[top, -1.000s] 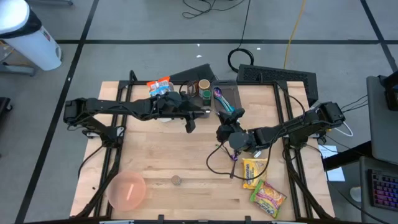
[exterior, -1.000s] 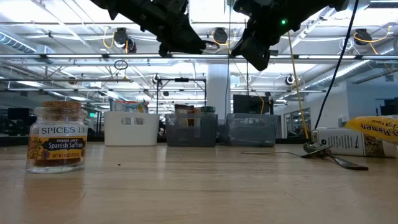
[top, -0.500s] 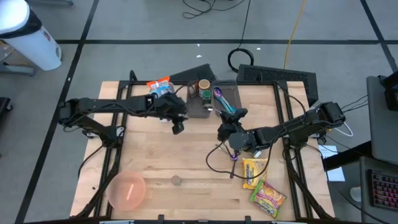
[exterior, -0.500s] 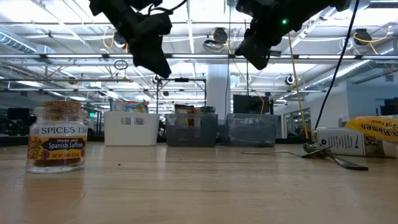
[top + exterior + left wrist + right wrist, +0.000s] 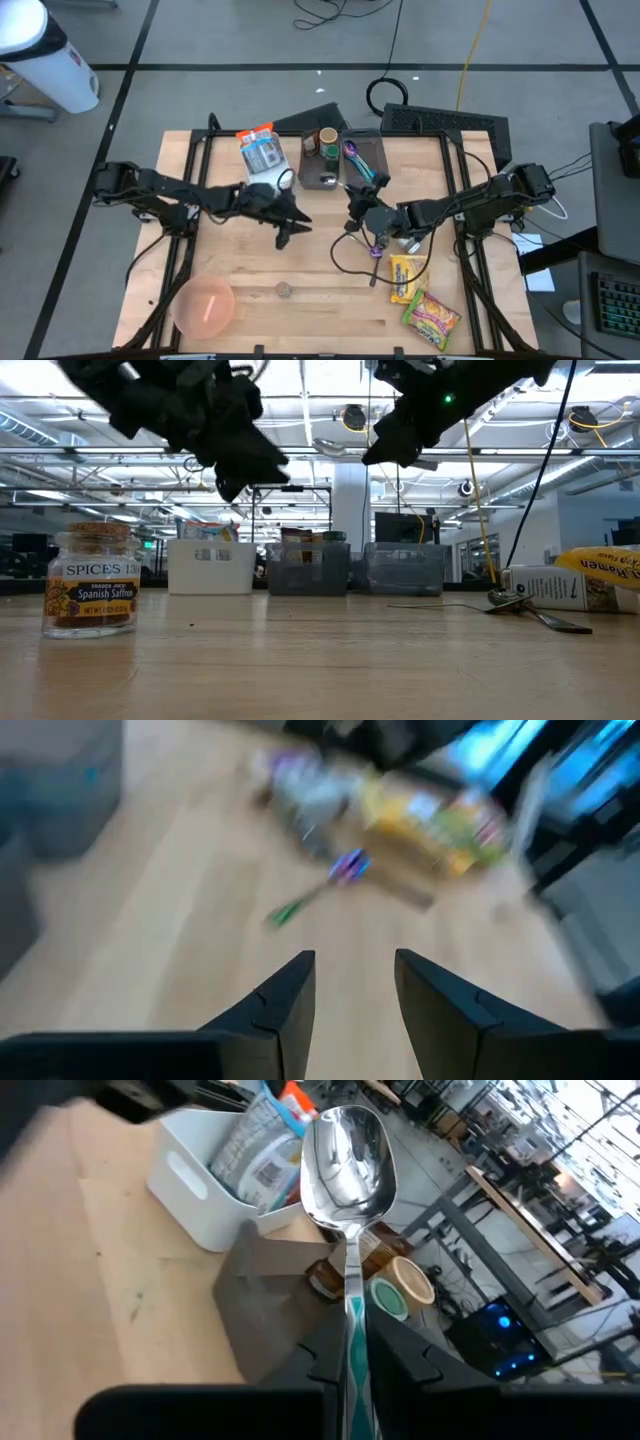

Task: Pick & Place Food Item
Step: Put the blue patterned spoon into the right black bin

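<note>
Your wooden bench (image 5: 240,270) carries, at its far edge, a white bin (image 5: 205,1190) holding a food packet (image 5: 261,150), and to its right a grey tray (image 5: 335,165) with a brown jar (image 5: 328,137) and a green-topped one (image 5: 309,145) at its far left corner. At the near right lie a yellow ramen packet (image 5: 408,275) and, nearer still, a second noodle packet (image 5: 431,316); just beside them you have utensils on the wood, among them a purple-and-green handled piece (image 5: 377,250). At the near left corner sits a pink bowl (image 5: 204,305), and right of it, well apart, a small spice jar (image 5: 91,579) labelled Spanish Saffron. Your right end effector (image 5: 362,205) hangs above the bench just near of the tray, its fingers clamped together on the handle of a spoon (image 5: 349,1170), whose shiny bowl points toward the bin and the jars. Your left end effector (image 5: 288,228) hovers over bare wood left of centre, near of the white bin; its two fingers (image 5: 285,1000) stand slightly apart with nothing between them, aimed toward the ramen packets on the right. You have open wood across the middle and near centre of the bench, between the pink bowl and the packets; a black cable (image 5: 350,270) loops over the boards near of the right end effector, and black frame rails (image 5: 175,250) run along both sides.
</note>
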`<control>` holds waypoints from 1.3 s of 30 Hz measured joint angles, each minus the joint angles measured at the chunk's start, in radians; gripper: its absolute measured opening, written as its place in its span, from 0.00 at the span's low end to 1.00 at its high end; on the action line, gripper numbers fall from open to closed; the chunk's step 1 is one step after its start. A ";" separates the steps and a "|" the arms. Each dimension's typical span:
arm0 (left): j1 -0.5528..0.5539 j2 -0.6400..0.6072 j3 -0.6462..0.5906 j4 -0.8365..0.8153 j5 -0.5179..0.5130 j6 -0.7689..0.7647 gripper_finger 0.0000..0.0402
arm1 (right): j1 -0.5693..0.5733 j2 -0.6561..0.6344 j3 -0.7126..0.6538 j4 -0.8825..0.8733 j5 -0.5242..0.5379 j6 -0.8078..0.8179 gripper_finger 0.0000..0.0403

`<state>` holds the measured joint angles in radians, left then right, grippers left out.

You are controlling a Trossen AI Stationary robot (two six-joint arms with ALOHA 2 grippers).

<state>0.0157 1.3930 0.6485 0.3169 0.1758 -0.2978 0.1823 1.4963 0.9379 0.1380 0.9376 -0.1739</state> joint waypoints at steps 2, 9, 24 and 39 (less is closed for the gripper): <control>-0.034 0.000 -0.059 0.168 -0.023 -0.023 0.37 | -0.015 0.000 0.000 -0.001 0.001 0.002 0.03; -0.141 0.000 -0.192 0.499 -0.292 0.001 0.37 | -0.099 -0.039 0.000 -0.002 -0.002 -0.018 0.03; -0.106 0.000 -0.202 0.485 -0.344 0.040 0.37 | -0.342 -0.231 0.000 -0.027 -0.221 0.070 0.03; -0.048 0.000 -0.202 0.441 -0.334 0.034 0.37 | -0.406 -0.245 0.000 -0.107 -0.289 0.182 0.03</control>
<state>-0.0322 1.3929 0.4465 0.7582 -0.1577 -0.2642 -0.2234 1.2510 0.9382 0.0305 0.6491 0.0078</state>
